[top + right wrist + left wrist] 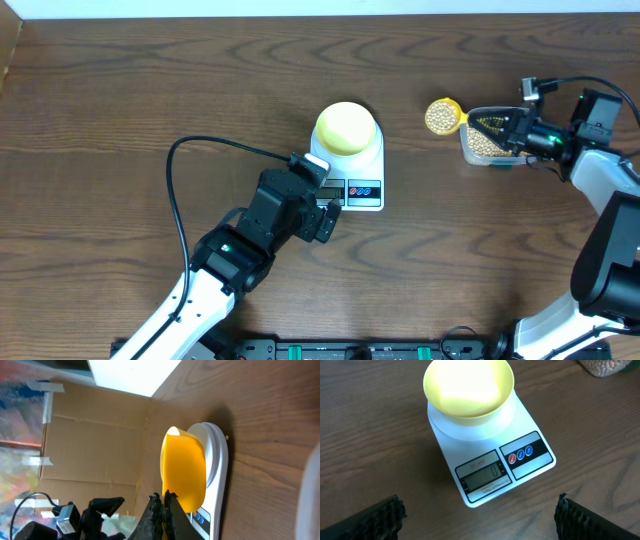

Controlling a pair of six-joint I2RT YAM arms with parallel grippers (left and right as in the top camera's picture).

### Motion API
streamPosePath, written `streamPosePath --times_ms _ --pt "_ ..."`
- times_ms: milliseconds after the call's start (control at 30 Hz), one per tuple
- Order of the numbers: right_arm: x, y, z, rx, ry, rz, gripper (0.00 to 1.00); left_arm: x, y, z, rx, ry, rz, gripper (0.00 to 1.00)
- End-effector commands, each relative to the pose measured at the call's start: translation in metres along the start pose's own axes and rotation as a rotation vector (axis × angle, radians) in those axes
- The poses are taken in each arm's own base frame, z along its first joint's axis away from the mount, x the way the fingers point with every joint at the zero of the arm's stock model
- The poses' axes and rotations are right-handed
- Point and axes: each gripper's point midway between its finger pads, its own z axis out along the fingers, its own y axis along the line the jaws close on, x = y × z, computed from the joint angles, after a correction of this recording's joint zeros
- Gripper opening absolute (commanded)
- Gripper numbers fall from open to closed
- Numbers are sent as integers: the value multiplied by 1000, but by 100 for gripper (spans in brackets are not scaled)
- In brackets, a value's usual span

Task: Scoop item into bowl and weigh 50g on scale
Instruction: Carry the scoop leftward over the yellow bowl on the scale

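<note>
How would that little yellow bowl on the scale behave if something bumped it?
The pale-yellow bowl looks empty and thin-walled, so it is probably light and easy to slide. It narrows toward its base on the white scale, so a nudge near the rim might tip it.

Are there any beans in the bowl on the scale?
No, the left wrist view shows the bowl sitting empty on the scale.
</note>
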Motion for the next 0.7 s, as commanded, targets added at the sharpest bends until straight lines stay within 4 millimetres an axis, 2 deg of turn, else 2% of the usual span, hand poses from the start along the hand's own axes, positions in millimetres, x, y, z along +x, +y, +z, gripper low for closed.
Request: streamPosePath --times_ms 0,267,667 --pt "3 5 12 -17 25 40 1 -1 3 1 -15 -4 -19 98" --pt "7 19 40 -34 67 14 1 -1 3 1 -15 -4 -19 98" --pt "33 34 92 -27 150 -59 1 -1 3 1 -15 -4 -19 98"
